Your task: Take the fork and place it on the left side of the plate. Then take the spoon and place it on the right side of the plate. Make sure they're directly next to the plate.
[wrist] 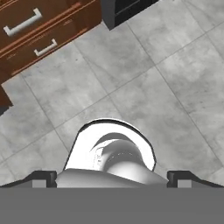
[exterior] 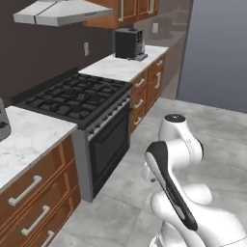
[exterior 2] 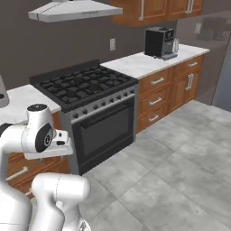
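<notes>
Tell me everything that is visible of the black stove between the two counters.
The stove is a black gas range. Its top carries dark cast grates over the burners. A grey metallic strip with a row of small knobs runs along the front edge. Below it, the oven door is dark and closed, with a horizontal bar handle. It stands on the grey tiled floor, flanked by wooden cabinets with white marble-like counters, under a grey hood.

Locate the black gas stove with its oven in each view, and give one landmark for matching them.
Left base view: black gas stove, centre left.
Right base view: stove, centre left.
Hand view: its dark lower corner, top edge.
Shared landmark: black coffee machine on the counter beyond the stove.
</notes>
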